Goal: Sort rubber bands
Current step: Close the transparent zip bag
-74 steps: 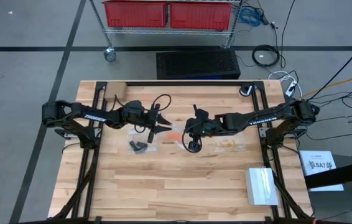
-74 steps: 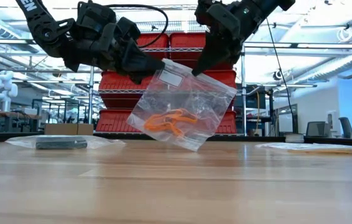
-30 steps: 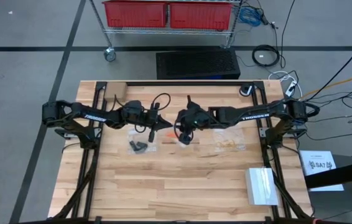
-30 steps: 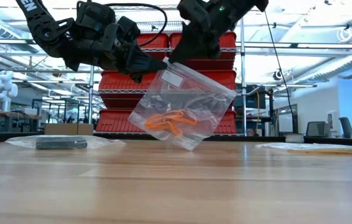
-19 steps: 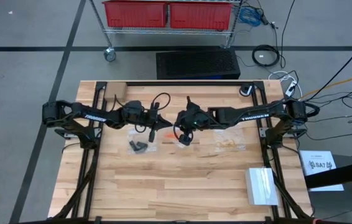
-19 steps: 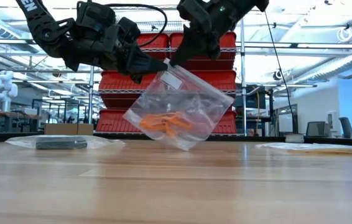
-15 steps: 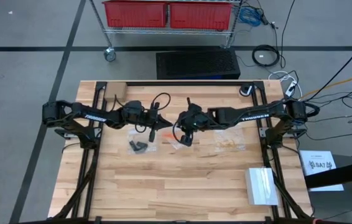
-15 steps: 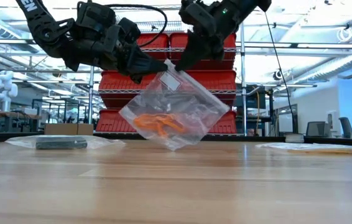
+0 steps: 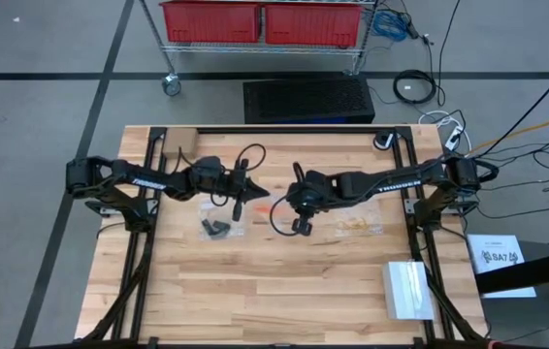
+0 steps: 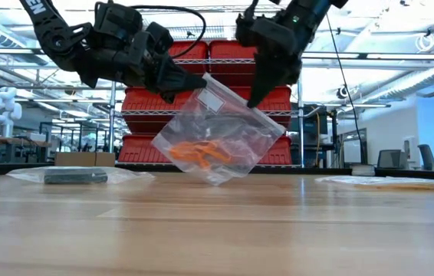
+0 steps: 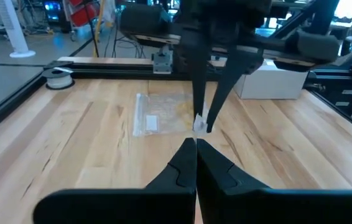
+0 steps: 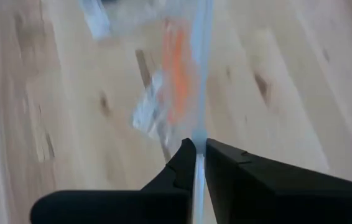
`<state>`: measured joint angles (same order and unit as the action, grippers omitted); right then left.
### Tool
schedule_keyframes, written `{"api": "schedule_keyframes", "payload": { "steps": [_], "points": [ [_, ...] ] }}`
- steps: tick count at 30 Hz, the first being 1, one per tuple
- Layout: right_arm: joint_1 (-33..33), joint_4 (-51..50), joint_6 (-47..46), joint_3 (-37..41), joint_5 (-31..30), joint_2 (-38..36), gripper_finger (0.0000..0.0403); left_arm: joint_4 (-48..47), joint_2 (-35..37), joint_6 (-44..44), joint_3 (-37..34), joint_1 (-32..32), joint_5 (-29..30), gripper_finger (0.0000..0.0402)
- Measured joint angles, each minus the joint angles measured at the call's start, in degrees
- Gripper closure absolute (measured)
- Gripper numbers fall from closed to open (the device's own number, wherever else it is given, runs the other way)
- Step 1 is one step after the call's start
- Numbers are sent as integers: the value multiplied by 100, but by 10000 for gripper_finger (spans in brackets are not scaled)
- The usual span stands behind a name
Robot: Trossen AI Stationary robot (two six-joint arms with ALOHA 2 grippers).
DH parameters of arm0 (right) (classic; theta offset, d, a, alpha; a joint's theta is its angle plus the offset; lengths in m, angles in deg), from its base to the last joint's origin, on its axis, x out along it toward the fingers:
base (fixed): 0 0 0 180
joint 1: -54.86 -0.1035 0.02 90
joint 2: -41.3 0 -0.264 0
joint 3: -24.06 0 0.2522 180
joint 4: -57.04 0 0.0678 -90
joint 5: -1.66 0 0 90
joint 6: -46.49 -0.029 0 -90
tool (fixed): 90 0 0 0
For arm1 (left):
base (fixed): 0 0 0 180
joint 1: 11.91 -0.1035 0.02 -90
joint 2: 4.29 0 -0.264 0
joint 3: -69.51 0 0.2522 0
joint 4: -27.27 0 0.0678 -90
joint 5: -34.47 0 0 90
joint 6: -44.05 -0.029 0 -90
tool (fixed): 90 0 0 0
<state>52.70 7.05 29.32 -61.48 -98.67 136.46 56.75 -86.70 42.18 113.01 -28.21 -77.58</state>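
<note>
At frame centre, the right gripper (image 10: 254,102) has shifted rightward along the clear bag (image 10: 217,138) of orange rubber bands (image 10: 202,152), pinching its rim; the left gripper (image 10: 199,77) stays pinched on one corner.

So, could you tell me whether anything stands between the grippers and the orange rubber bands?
Yes: the clear bag encloses the orange rubber bands. The left gripper and the right gripper pinch its top edge above the table.

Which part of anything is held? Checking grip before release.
Both grippers, left and right, pinch the top edge of the clear bag, the left at one corner and the right about midway along.
</note>
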Motion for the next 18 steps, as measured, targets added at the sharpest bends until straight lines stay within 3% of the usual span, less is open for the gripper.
{"api": "schedule_keyframes", "payload": {
  "steps": [18],
  "points": [
    [-96, -999, -526, 6, 121, 0, 394, 6, 2, 7, 0, -23, 0, 402]
  ]
}}
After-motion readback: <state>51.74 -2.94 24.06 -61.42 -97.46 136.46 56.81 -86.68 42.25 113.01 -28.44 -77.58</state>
